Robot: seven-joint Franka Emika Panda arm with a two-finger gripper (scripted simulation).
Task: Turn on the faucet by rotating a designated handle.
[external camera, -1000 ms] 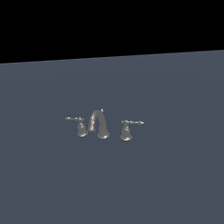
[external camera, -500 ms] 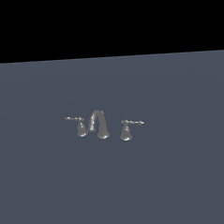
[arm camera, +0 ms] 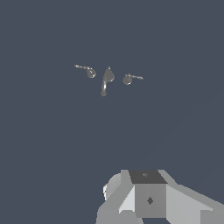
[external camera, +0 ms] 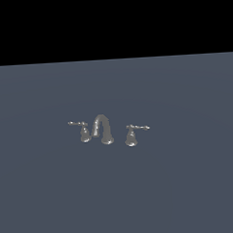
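Exterior view: we find the faucet on a plain grey surface, an arched spout between two lever handles. The handle is the one whose thin lever juts to the exterior view's left; its twin juts the other way. No arm or gripper appears here, so this view gives no measure of the approach. We judge the chrome rigid and slippery, the lever slender; contact is best taken near the lever's free end, pushing sideways rather than pinching.

Wrist view: we look down on all three pieces, well ahead of the tool and apart from it. Only the grey gripper body shows; its fingers are out of frame, so we cannot tell whether it is spread or closed.
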